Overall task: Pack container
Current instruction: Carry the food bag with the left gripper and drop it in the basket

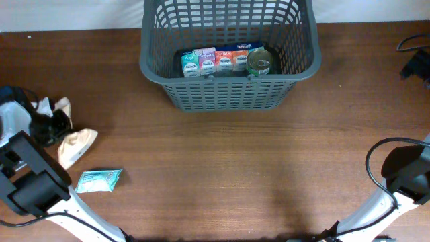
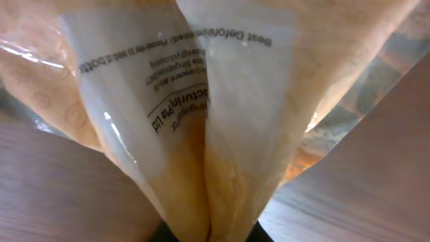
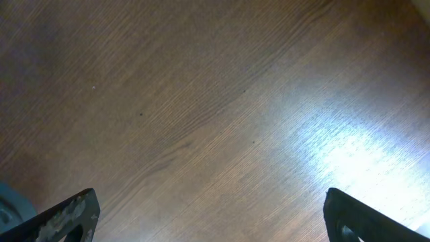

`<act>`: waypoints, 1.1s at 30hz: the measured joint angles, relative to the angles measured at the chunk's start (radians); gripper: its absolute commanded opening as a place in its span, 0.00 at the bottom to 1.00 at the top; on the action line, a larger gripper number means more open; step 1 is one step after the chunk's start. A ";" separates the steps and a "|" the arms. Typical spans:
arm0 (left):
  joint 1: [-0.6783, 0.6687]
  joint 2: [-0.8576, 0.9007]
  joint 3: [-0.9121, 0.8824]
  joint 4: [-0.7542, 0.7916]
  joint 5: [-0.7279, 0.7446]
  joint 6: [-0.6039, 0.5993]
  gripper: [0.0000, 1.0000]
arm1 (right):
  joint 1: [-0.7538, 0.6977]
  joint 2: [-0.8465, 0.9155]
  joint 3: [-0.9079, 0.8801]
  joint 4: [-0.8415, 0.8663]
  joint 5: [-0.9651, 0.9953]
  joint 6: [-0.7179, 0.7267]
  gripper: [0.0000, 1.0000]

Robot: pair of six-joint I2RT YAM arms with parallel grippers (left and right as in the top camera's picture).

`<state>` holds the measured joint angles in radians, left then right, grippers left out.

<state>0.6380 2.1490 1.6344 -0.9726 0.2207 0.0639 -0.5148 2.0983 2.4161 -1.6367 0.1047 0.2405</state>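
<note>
Here, glossy crinkled packet (image 2: 222, 134); lattice-walled plastic container (image 1: 228, 94)

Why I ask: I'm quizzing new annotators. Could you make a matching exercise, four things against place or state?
1 tin can
2 teal packet
3 beige bag
4 right tool

A pinched in the left tool
B open above bare wood
C inside the container
D lying on the table, left side

Pairs: 1-C, 2-D, 3-A, 4-B

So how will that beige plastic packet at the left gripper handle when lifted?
Probably floppy: the beige packet creases and bunches where the left gripper pinches it. The glossy film looks slippery. Likely light, being a thin pouch.
</note>
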 measured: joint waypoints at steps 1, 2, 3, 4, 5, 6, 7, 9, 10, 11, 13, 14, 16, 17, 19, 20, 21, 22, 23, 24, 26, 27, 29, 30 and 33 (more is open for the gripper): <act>-0.001 0.001 0.038 -0.027 0.030 -0.004 0.02 | 0.000 0.000 0.000 -0.001 0.000 0.000 0.99; -0.002 0.000 0.099 -0.058 0.068 -0.008 0.02 | 0.000 0.000 0.000 0.000 0.000 0.000 0.99; -0.002 -0.002 0.169 -0.080 0.103 -0.010 0.02 | 0.000 0.000 0.000 0.000 0.000 0.000 0.99; -0.003 -0.009 0.239 -0.093 0.134 -0.013 0.02 | 0.000 0.000 0.000 0.000 0.000 0.000 0.99; -0.003 -0.022 0.307 -0.103 0.161 -0.013 0.02 | 0.000 0.000 0.000 0.000 0.000 -0.001 0.99; -0.003 -0.041 0.359 -0.102 0.183 -0.015 0.02 | 0.000 0.000 0.000 0.000 0.000 0.000 0.99; -0.005 -0.074 0.434 -0.119 0.206 -0.023 0.02 | 0.000 0.000 0.000 0.000 0.000 0.000 0.99; -0.014 -0.154 0.560 -0.124 0.234 -0.040 0.02 | 0.000 0.000 0.000 0.000 0.000 0.000 0.99; -0.023 -0.201 0.615 -0.121 0.245 -0.048 0.02 | 0.000 0.000 0.000 0.000 0.000 -0.001 0.99; -0.040 -0.260 0.687 -0.121 0.253 -0.059 0.02 | 0.000 0.000 0.000 0.000 0.000 -0.001 0.99; -0.102 -0.391 0.793 -0.107 0.275 -0.066 0.02 | 0.000 0.000 0.000 0.000 0.000 0.000 0.99; -0.141 -0.437 0.828 -0.099 0.274 -0.069 0.02 | 0.000 0.000 0.000 0.000 0.000 0.000 0.99; -0.232 -0.510 0.869 -0.058 0.279 -0.072 0.02 | 0.000 0.000 0.000 0.000 0.000 0.000 0.99; -0.284 -0.541 0.881 -0.034 0.289 -0.074 0.02 | 0.000 0.000 0.000 0.000 0.000 0.000 0.99; -0.391 -0.582 0.892 0.014 0.307 -0.082 0.02 | 0.000 0.000 0.000 0.000 0.000 0.000 0.99; -0.434 -0.592 0.893 0.035 0.308 -0.085 0.02 | 0.000 0.000 0.000 0.000 0.000 0.000 0.99; -0.482 -0.598 0.897 0.061 0.308 -0.088 0.02 | 0.000 0.000 0.000 0.000 0.000 0.000 0.99; -0.533 -0.597 0.898 0.082 0.299 -0.088 0.02 | 0.000 0.000 0.000 0.000 0.000 -0.001 0.99; -0.583 -0.590 0.898 0.098 0.285 -0.089 0.02 | 0.000 0.000 0.000 0.000 0.000 0.000 0.99; -0.631 -0.577 0.898 0.108 0.261 -0.091 0.02 | 0.000 0.000 0.000 0.000 0.000 0.000 0.99; -0.722 -0.537 0.898 0.124 0.197 -0.092 0.02 | 0.000 0.000 0.000 0.000 0.000 0.000 0.99; -0.759 -0.509 0.898 0.132 0.160 -0.092 0.02 | 0.000 0.000 0.000 0.000 0.000 0.000 0.99; -0.823 -0.439 0.895 0.142 0.082 -0.092 0.02 | 0.000 0.000 0.000 0.000 0.000 -0.001 0.99; -0.846 -0.401 0.892 0.146 0.048 -0.092 0.02 | 0.000 0.000 0.000 0.000 0.000 0.000 0.99; -0.898 -0.282 0.879 0.147 -0.029 -0.093 0.02 | 0.000 0.000 0.000 0.000 0.000 -0.001 0.99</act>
<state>-0.2600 1.8668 2.5137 -0.8257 0.1917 -0.0288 -0.5148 2.0983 2.4157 -1.6367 0.1043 0.2398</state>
